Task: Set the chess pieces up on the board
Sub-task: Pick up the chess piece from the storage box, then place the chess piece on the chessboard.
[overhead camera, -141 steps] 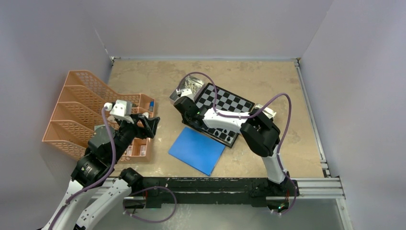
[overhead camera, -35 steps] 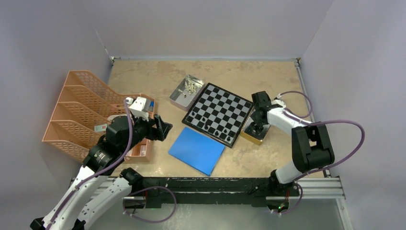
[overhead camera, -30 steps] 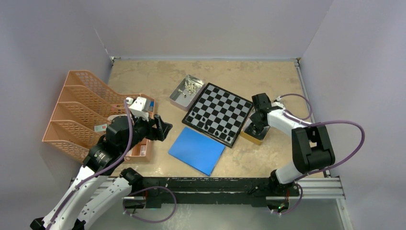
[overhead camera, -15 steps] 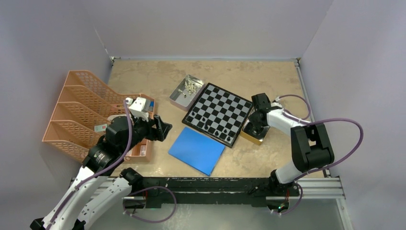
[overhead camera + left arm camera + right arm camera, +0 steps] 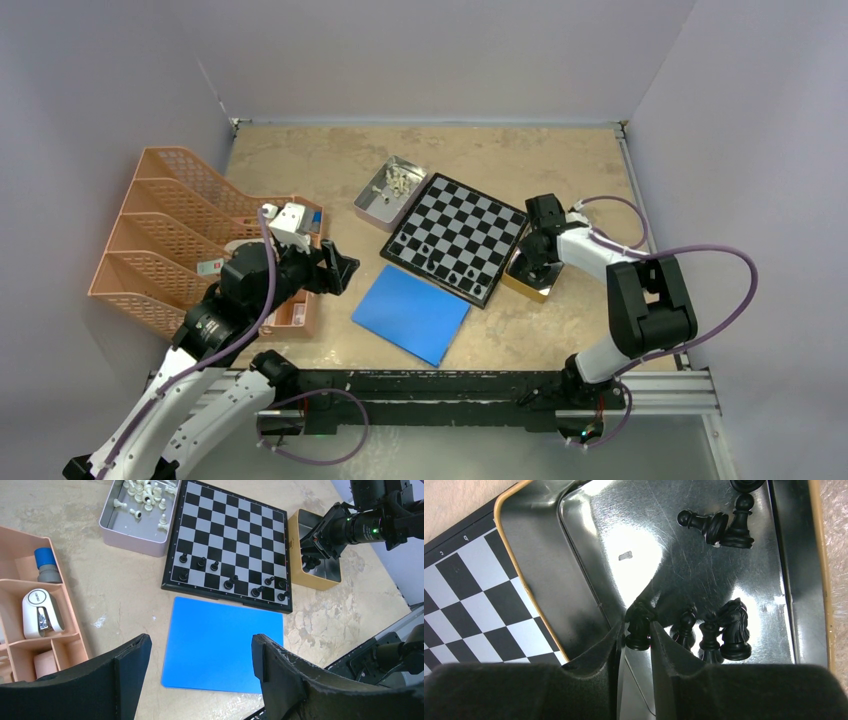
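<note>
While a black piece [image 5: 639, 626] is clamped upright by the right gripper [image 5: 638, 632], the board [image 5: 464, 595] is found leftward — just beside the tin [image 5: 549, 565].

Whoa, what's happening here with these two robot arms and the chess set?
The robot is setting up a chess game. The right tool is down in the gold tin beside the board, pinching one black piece among the few left there. Several black pieces already stand on the board's near rows. The cream pieces lie in a silver tin by its far left corner. The left tool hovers open, holding nothing.
</note>
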Controlling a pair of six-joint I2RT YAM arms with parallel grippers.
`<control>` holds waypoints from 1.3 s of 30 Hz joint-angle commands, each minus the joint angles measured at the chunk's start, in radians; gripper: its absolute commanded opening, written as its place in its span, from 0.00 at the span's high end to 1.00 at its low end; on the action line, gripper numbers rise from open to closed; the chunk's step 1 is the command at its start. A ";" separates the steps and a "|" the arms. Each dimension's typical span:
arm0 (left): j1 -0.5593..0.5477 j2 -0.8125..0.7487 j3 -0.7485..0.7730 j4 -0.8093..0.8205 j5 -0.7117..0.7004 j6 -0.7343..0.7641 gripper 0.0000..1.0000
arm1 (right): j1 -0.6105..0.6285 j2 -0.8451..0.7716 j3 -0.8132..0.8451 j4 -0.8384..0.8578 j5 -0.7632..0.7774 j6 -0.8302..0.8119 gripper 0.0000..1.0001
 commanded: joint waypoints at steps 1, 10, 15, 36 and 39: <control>0.004 -0.005 0.001 0.027 -0.006 0.018 0.27 | -0.005 0.008 0.004 -0.026 -0.011 -0.029 0.75; 0.003 0.010 -0.003 0.029 0.018 0.015 0.27 | -0.005 -0.103 -0.017 0.008 0.054 -0.103 0.81; 0.003 0.041 0.002 0.013 -0.006 -0.009 0.28 | -0.005 -0.186 -0.043 0.058 0.059 -0.198 0.82; 0.007 0.484 0.331 0.010 0.298 -0.143 0.40 | 0.072 -0.646 -0.170 0.417 -0.216 -0.697 0.84; 0.009 0.549 0.414 0.021 0.388 -0.152 0.42 | 0.178 -0.660 -0.196 0.499 -0.243 -0.714 0.84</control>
